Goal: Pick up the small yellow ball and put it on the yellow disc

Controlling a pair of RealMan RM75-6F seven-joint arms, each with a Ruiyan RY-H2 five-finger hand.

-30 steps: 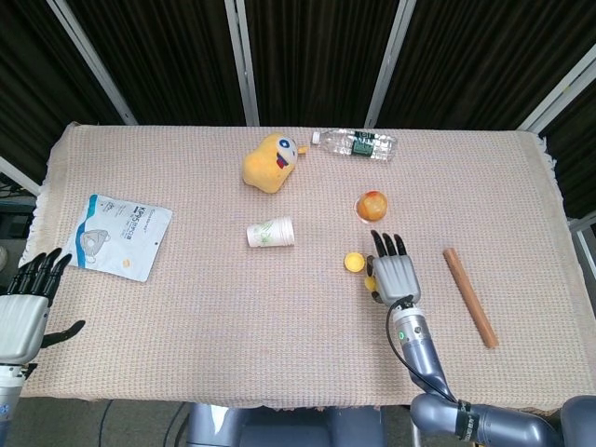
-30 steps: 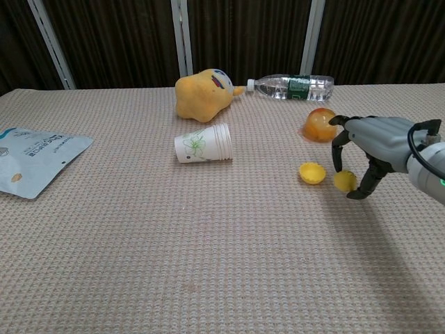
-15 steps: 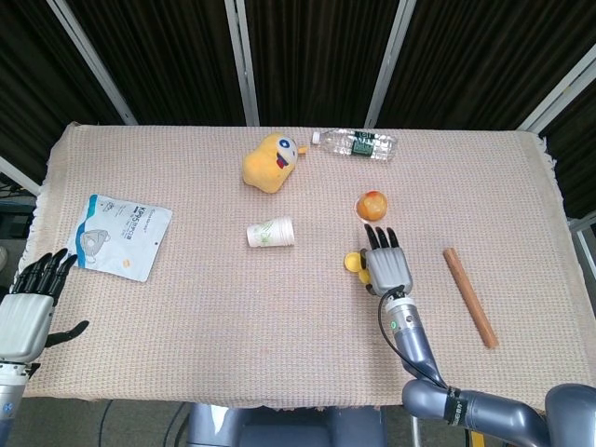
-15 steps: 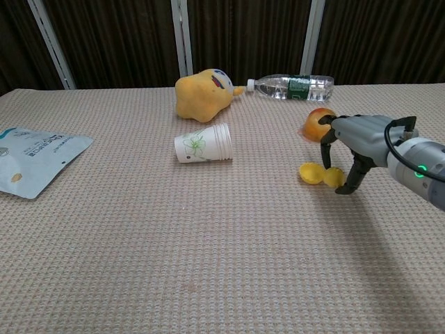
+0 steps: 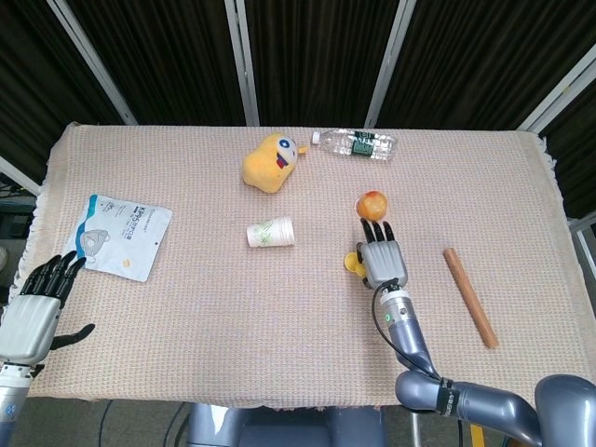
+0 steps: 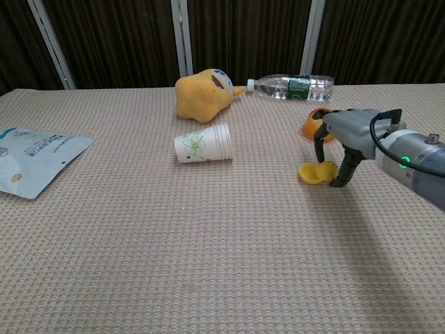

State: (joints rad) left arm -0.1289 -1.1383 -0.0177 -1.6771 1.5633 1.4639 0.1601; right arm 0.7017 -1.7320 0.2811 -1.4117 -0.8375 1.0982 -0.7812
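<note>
Head view, right hand (image 5: 381, 262): palm down over the table, fingers pointing away from the robot and lying side by side; it covers the ball, so what the fingers pinch cannot be told here.
Head view, yellow disc (image 5: 351, 263): most of it shows at the hand's left edge, touching it.
Head view, left hand (image 5: 35, 307): at the near left edge of the tablecloth (image 5: 223, 326), fingers apart, thumb out to the side, holding nothing.
Head view, white pouch (image 5: 118, 236): lies flat just beyond the left hand; printing shows a mask picture, letters too small to read.
Head view, others: yellow plush toy (image 5: 270, 161), water bottle (image 5: 356, 143) on its side with a dark label, unreadable; paper cup (image 5: 271, 232) on its side; orange fruit (image 5: 372, 203) just beyond the right fingertips; brown stick (image 5: 468, 295) well to the right.
Chest view, right hand (image 6: 344, 142): fingers curled downward, pinching the small yellow ball (image 6: 328, 169) between thumb and fingers.
Chest view, small yellow ball: touching the disc (image 6: 311, 174), at its right rim; whether it rests on it cannot be told.
Chest view, pouch (image 6: 33, 158): blue writing, not legible.
Chest view, cup (image 6: 203, 143): green leaf print, no readable words.
Chest view, bottle (image 6: 292, 86): green label, text unreadable.
</note>
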